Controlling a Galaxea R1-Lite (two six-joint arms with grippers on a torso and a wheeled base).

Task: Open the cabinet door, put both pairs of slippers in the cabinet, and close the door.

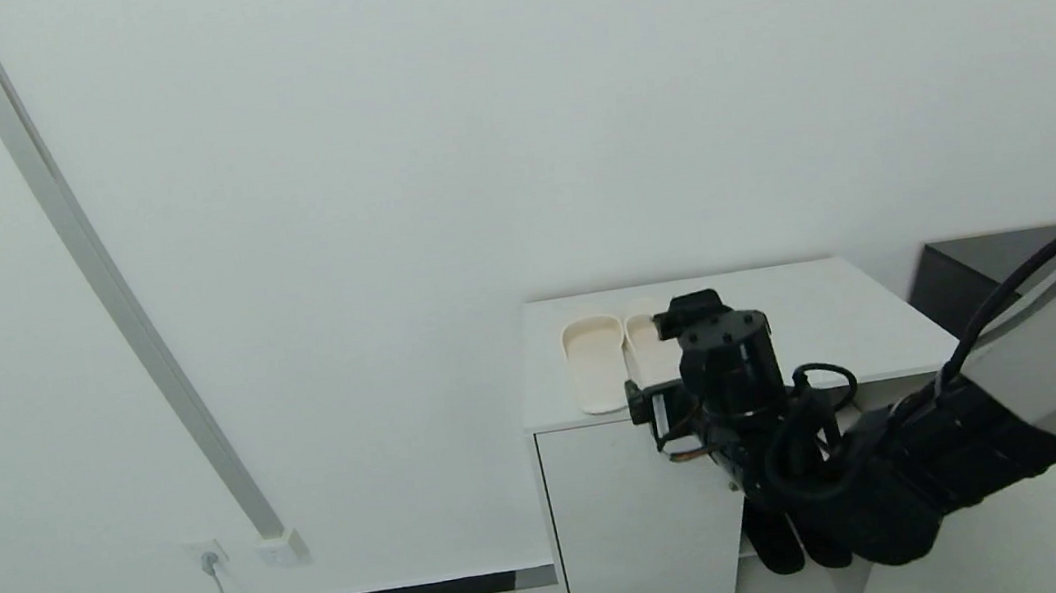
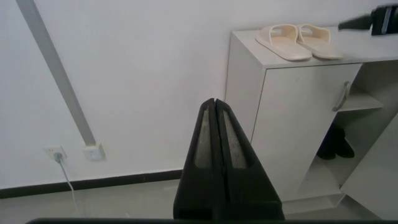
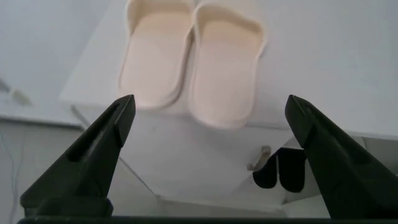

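The cream slippers (image 3: 225,74) are lying at the front left corner of the cabinet top (image 1: 793,324); they are looking light and bendy, probably best pinched together by their inner rims. The right tool (image 3: 209,102) is hanging wide open above them, and the left tool (image 2: 215,102) is sitting closed, well apart.

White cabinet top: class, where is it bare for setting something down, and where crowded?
Bare: the white cabinet top right of the cream plastic slippers, out to its edge. Crowded: its left part, slippers under the open right gripper.
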